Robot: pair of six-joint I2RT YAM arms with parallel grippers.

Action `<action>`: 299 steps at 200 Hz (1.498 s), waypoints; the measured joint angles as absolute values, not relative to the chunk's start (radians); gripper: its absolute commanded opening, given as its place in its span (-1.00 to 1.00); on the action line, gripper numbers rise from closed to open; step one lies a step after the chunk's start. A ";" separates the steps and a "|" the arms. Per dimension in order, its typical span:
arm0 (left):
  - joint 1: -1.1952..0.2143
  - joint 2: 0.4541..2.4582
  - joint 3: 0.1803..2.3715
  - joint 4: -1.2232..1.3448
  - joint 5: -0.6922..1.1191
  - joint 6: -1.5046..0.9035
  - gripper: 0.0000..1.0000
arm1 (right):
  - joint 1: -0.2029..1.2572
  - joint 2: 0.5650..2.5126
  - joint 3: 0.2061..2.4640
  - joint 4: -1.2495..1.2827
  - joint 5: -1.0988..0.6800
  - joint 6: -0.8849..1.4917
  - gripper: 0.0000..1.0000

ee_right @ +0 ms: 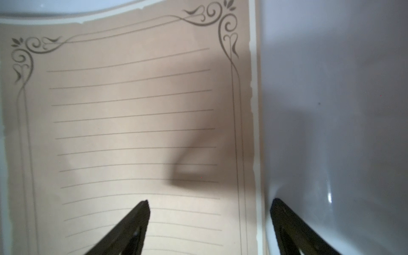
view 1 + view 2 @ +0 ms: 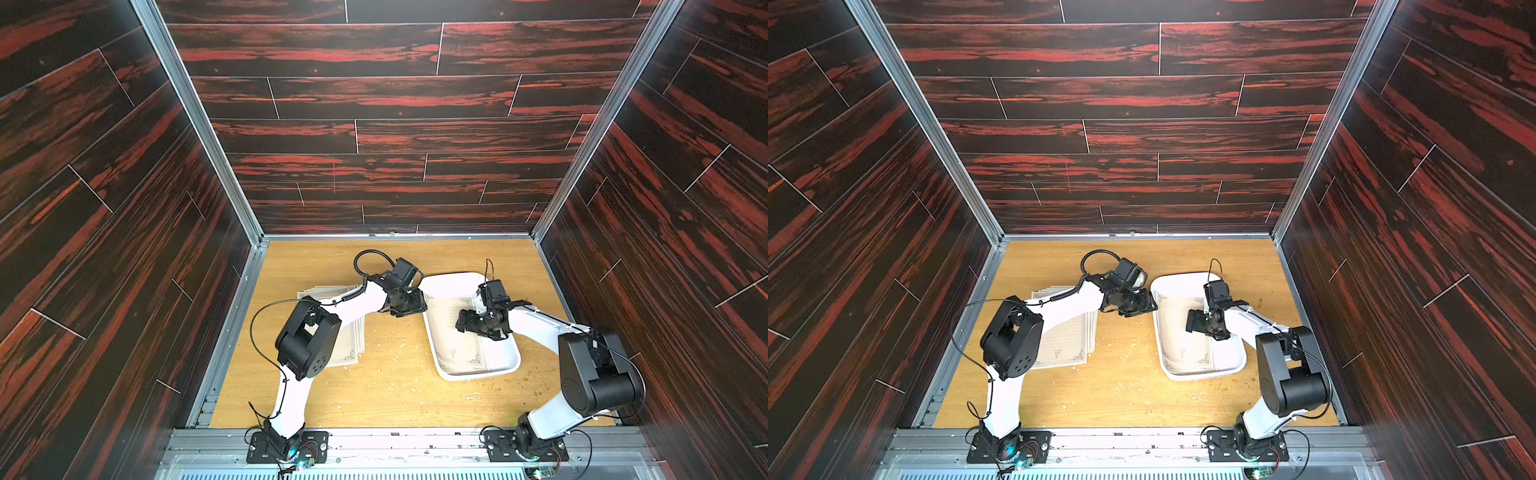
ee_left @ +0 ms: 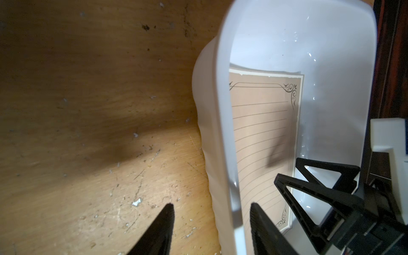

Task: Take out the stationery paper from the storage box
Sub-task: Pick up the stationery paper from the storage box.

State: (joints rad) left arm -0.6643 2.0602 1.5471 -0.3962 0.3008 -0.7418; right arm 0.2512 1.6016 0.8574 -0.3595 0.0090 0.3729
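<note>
- Two fingers of the right gripper (image 1: 210, 202) stand wide apart and empty, over the side edge of the stationery paper (image 1: 132, 123).
- The left gripper (image 3: 212, 204), also apart, sits astride the storage box (image 3: 223, 132) wall and seems not to pinch it.
- The paper lies flat inside the box. It is light, thin and bendy, so pinch its free side edge gently.

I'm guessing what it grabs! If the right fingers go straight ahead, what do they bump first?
Probably the top paper in the white box: one of the right fingers is over it, the other over bare box floor.
</note>
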 measured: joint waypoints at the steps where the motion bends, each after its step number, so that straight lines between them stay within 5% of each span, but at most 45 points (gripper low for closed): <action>1: -0.664 2.060 1.547 -0.396 0.300 -0.742 0.15 | 0.251 1.602 0.857 -0.360 0.009 0.373 0.78; 157: -0.664 2.060 1.547 -0.396 0.307 -0.742 0.15 | 0.251 1.533 0.857 -0.339 -0.019 0.358 0.76; 247: -0.664 2.060 1.547 -0.396 0.307 -0.742 0.15 | 0.247 1.479 0.825 -0.311 -0.197 0.358 0.16; 299: -0.664 2.060 1.547 -0.397 0.307 -0.742 0.15 | 0.178 1.474 0.736 -0.264 -0.309 0.392 0.14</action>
